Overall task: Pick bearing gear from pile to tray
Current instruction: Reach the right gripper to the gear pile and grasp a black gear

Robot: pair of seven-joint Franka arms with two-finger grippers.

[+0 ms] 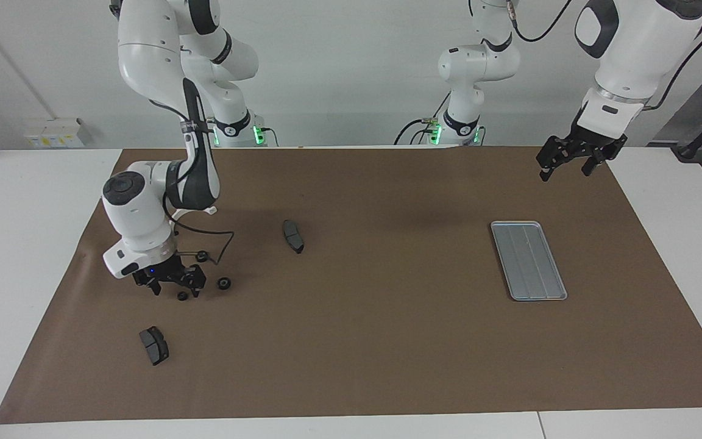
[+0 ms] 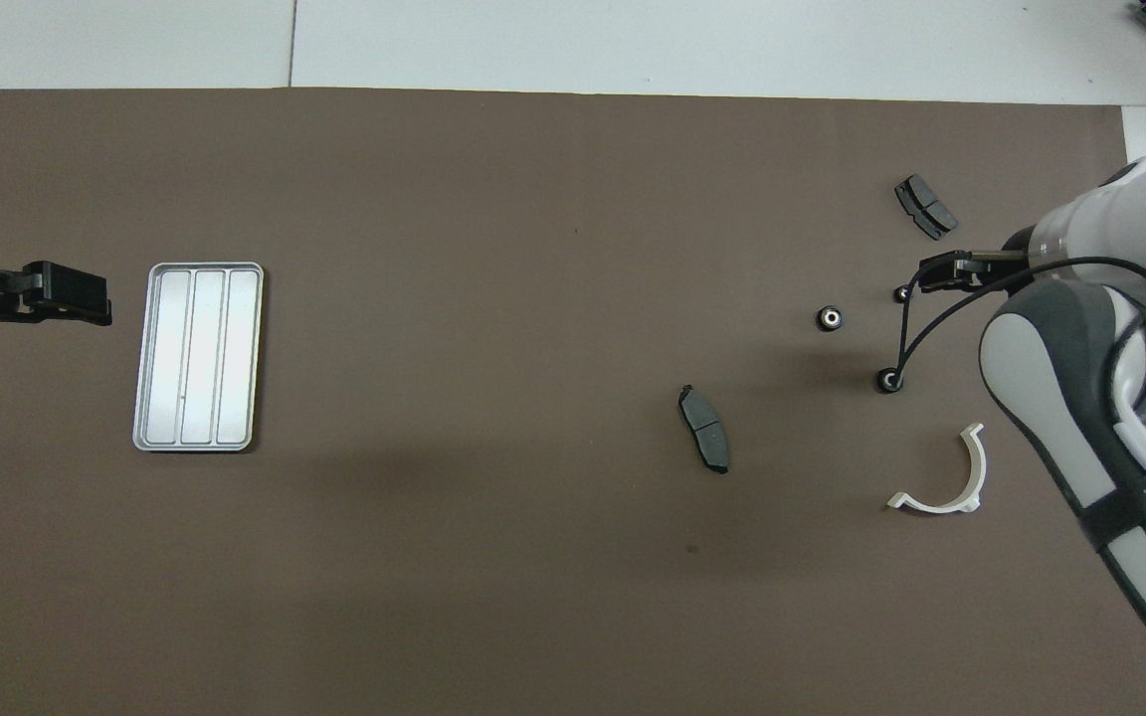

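1. Your target gear (image 1: 182, 296) lies on the table's brown mat (image 1: 363, 341), farthest of three gears, at the right arm's end.
2. Your right claw (image 1: 173, 289), released, straddles it for the pinch.
3. Your tray (image 1: 528, 260) holds nothing.
4. Your left claw (image 1: 563, 169), released, waits near it.

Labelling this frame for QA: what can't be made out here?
- White bracket: mostly hidden by the right arm, facing view.
- Right gripper and smallest gear: contact not readable in either view.
- Left gripper: arm cut by the overhead view's edge.
- Gear teeth: too small.
- Tray holds nothing visible.
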